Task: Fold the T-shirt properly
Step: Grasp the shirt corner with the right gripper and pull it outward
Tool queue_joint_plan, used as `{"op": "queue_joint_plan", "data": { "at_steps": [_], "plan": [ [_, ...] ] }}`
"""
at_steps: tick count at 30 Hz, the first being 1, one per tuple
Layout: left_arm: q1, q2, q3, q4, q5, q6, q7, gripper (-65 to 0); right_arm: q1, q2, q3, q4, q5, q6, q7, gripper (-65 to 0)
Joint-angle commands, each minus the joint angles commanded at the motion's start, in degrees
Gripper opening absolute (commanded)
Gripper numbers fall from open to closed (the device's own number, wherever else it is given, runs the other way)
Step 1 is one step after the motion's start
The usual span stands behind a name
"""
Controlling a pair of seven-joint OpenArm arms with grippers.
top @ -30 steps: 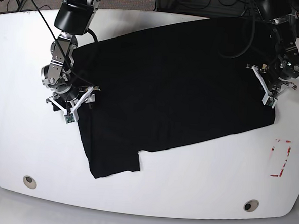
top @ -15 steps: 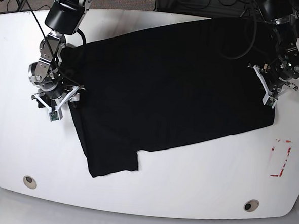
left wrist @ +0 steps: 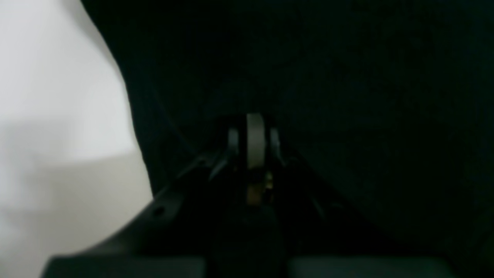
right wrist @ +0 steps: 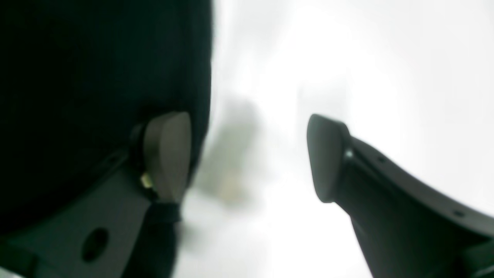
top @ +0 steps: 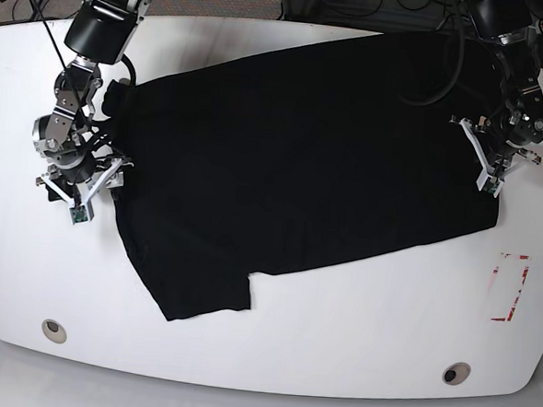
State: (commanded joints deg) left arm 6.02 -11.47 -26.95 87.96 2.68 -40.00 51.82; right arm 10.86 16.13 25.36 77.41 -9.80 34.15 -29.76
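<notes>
The black T-shirt point(top: 302, 150) lies spread flat across the white table point(top: 339, 300), one sleeve pointing toward the front edge. At its right edge my left gripper point(top: 490, 180) is down on the cloth. In the left wrist view that gripper point(left wrist: 254, 133) has its fingers pressed together with the dark T-shirt point(left wrist: 347, 77) bunched around them. My right gripper point(top: 93, 188) is at the shirt's left edge. The right wrist view shows it point(right wrist: 247, 158) open, one finger point(right wrist: 168, 154) against the T-shirt point(right wrist: 96, 58) border, the other over bare table.
A red outlined mark point(top: 509, 287) sits on the table at the right. Two round holes point(top: 54, 329) point(top: 456, 373) lie near the front edge. Cables run behind the table's far edge.
My right gripper has moved left, and the shirt's left edge has shifted left with it. The left arm has stayed put.
</notes>
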Motion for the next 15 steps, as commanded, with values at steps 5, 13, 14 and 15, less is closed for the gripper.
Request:
{"op": "queue_joint_plan", "data": {
  "at_steps": [5,13,14,15],
  "plan": [
    [-0.1,0.0,0.0,0.1,0.0,0.0,0.0,-65.0,0.5,-0.3,2.6,0.3,0.0,0.26,-0.1,-20.5],
    [-0.2,0.2,0.0,0.2,-0.1,0.0,0.0,-65.0,0.6,-3.1,4.7,0.4,0.0,0.53,-0.3,-20.5],
    [-0.2,0.2,0.0,0.2,-0.1,0.0,0.0,-65.0,0.5,-3.4,4.7,0.4,0.0,0.53,-0.3,-20.5],
    [-0.2,0.2,0.0,0.2,-0.1,0.0,0.0,-65.0,0.4,-4.0,4.7,0.4,0.0,0.53,-0.5,-20.5]
  ]
}}
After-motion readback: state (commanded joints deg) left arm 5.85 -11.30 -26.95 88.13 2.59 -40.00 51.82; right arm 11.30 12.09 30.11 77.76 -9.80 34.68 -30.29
